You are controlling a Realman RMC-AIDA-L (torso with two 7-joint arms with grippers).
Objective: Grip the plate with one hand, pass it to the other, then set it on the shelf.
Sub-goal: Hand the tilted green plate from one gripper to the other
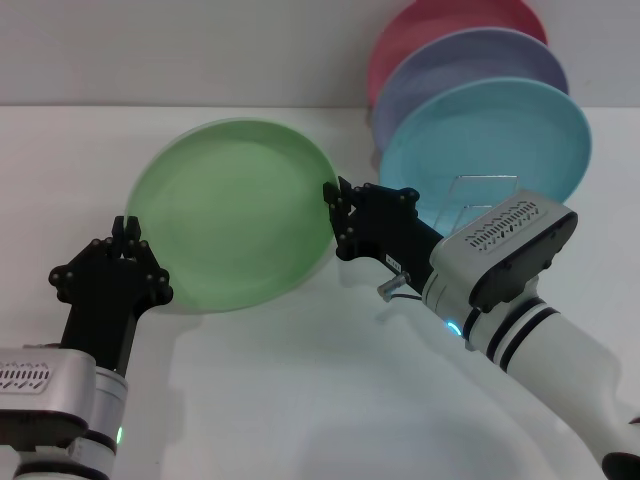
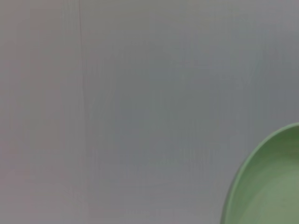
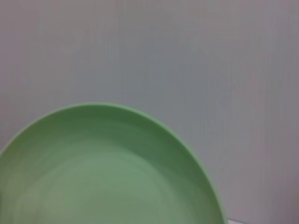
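Observation:
The light green plate (image 1: 232, 212) hangs tilted above the white table, its face turned toward me. My right gripper (image 1: 338, 218) is shut on its right rim; the right wrist view shows the plate (image 3: 103, 172) close up. My left gripper (image 1: 127, 236) stands at the plate's left rim, and the left wrist view catches only an edge of the plate (image 2: 271, 186) in one corner. The wire shelf (image 1: 482, 192) stands behind my right arm, at the back right.
A turquoise plate (image 1: 500, 140), a lavender plate (image 1: 470, 65) and a pink plate (image 1: 440, 25) stand upright one behind another in the shelf. A wall closes off the back of the white table (image 1: 300, 390).

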